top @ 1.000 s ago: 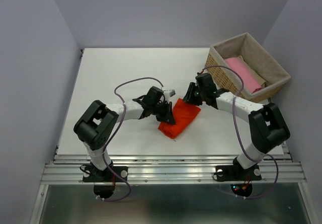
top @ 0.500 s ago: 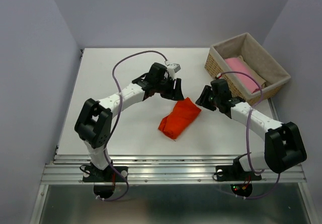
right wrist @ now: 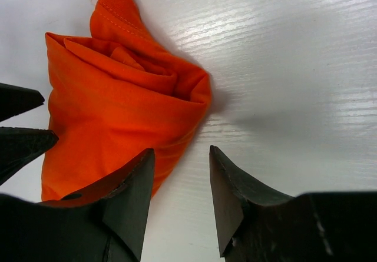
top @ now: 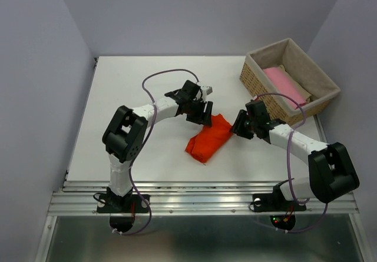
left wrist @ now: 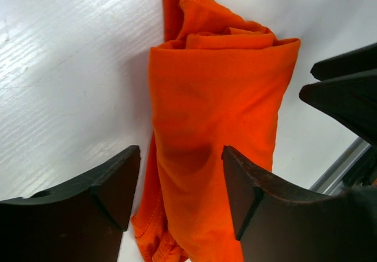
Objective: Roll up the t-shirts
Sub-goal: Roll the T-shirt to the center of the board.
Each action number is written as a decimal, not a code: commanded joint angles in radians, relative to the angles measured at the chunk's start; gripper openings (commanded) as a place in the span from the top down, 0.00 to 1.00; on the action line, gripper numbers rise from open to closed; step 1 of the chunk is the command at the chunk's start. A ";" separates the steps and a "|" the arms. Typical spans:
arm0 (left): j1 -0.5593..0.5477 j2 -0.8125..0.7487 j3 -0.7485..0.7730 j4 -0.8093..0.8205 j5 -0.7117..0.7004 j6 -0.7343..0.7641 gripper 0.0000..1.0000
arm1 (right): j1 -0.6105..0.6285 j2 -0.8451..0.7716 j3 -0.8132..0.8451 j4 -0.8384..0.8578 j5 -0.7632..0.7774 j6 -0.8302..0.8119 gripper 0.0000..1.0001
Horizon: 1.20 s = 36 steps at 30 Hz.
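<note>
Orange shirt [top: 209,139] lies as a compact roll at mid-table [top: 129,85], spiral end facing the far side. A second ago the right gripper was on its far end, the left one clamped on its left side. They then let go and drew apart, and now they have closed in again without gripping. The roll keeps its shape unaided, so this shirt looks essentially finished and ready to set aside.

Left gripper [top: 203,113] has its jaws spread wide and empty, poised over the roll's far-left corner, with the arm reaching forward and its forearm bent inward. Right gripper [top: 237,125] has its jaws partly parted and empty, just beside the far-right end, with the arm low and stretched leftward.

Basket [top: 257,85] at far right holds a pink shirt [top: 283,85], close beside the right arm.
</note>
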 commanded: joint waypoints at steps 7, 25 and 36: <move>-0.006 0.016 0.029 0.053 0.153 0.011 0.36 | 0.000 -0.003 -0.029 0.081 -0.052 0.053 0.43; -0.025 0.093 0.026 0.154 0.277 -0.036 0.43 | -0.060 0.018 -0.121 0.305 -0.206 0.145 0.39; -0.028 0.116 0.044 0.183 0.357 -0.050 1.00 | -0.078 0.070 -0.139 0.361 -0.249 0.152 0.39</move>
